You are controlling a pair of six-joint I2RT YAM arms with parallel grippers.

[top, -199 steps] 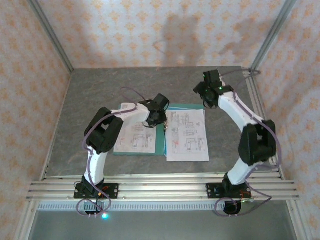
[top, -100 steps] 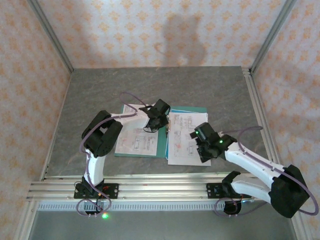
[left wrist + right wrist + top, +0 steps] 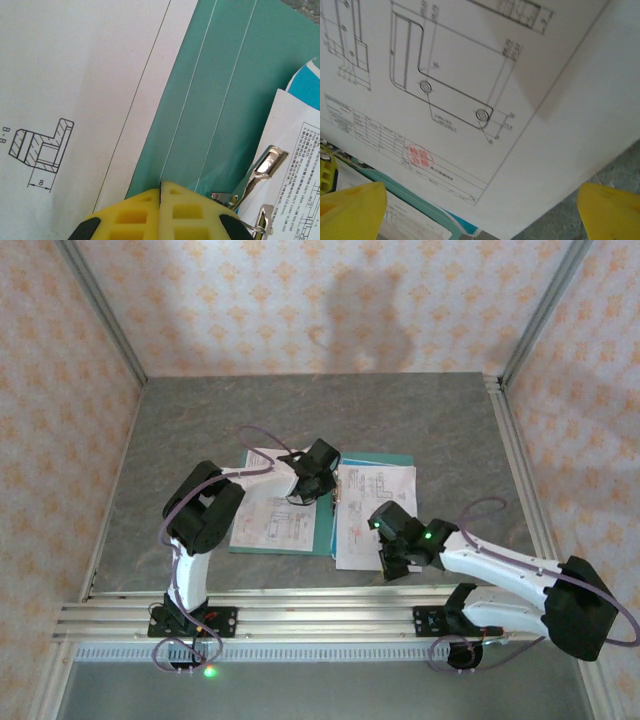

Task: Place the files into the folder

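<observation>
On your left, the left sheet (image 3: 268, 517) lies flat on the open folder (image 3: 324, 525), which rests mid-table (image 3: 180, 430). On that sheet the left wrist view reads "B-B" beside a hatched section drawing, with a dimension "8" under it.

Your left end effector (image 3: 160, 197) has its yellow fingers pressed together with nothing between them. It points down at the teal spine, just beside the metal clip (image 3: 265, 162). I judge it is pinning the folder down.

Right of the spine, the right sheet (image 3: 376, 512) lies on the other cover, slightly skewed. Its near edge appears to hang past the folder onto the table. The print on it is too small to read. There is a title block and a round red stamp (image 3: 417, 156) whose characters I cannot make out.

Your right end effector (image 3: 388, 558) hovers low over that sheet's near part with its fingers (image 3: 352, 210) spread wide and holding nothing.

The step in hand looks like seating this last sheet. For the next move, bring the right fingers down at the near edge, nudge the sheet square toward the clip, and keep the left side pinned.
</observation>
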